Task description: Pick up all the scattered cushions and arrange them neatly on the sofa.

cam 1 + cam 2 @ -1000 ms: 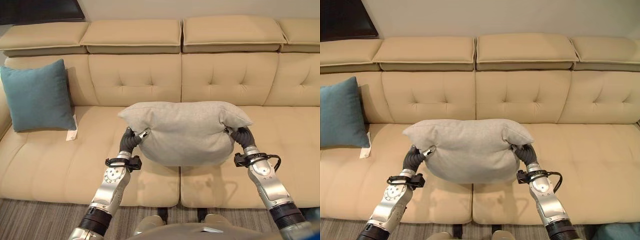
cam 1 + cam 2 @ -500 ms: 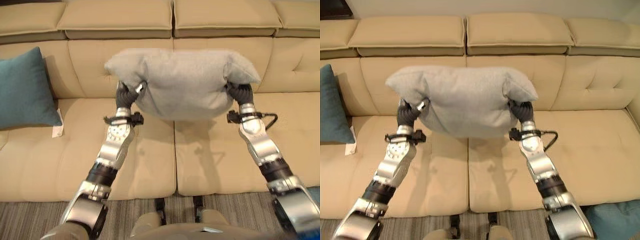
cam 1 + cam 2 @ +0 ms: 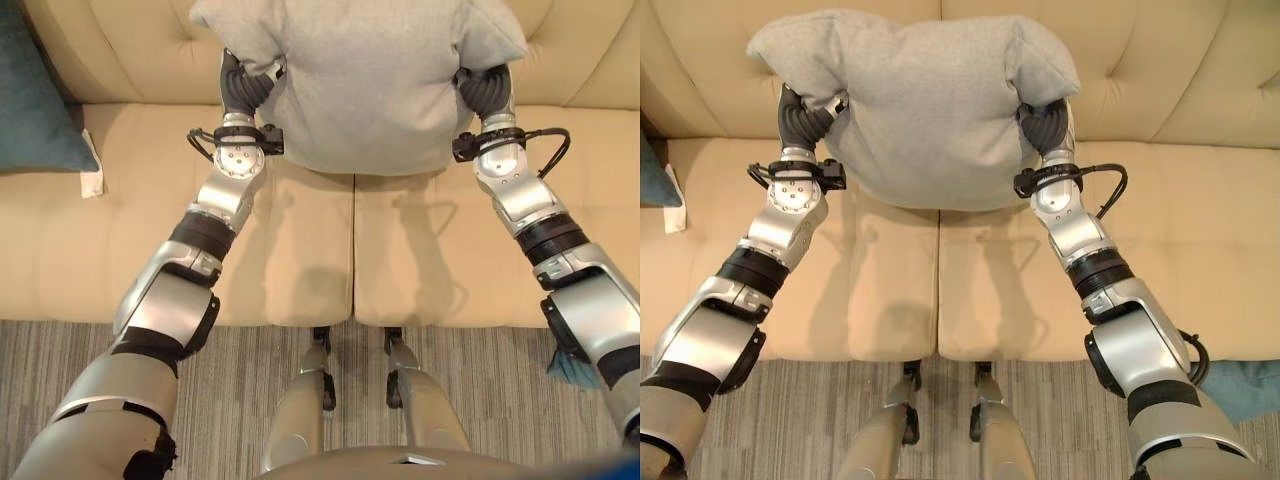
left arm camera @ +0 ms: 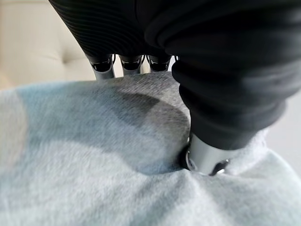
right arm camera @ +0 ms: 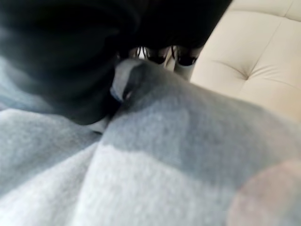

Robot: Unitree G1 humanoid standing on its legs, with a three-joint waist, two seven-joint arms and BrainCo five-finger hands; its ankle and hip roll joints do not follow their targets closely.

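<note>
grey cushion (image 3: pixel 925 100): matt, finely woven cloth. sofa (image 3: pixel 1230 250): smooth beige leather-look, tufted. floor (image 3: pixel 250 400): striped carpet.

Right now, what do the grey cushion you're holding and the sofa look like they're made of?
The grey cushion looks like soft woven fabric with a matte, slightly fuzzy nap; it dents where the left hand and right hand pinch its sides, so the filling seems loose. The sofa looks like smooth beige leather or imitation leather: faint sheen, button tufting, stitched seams. Which one, I can't tell.
</note>
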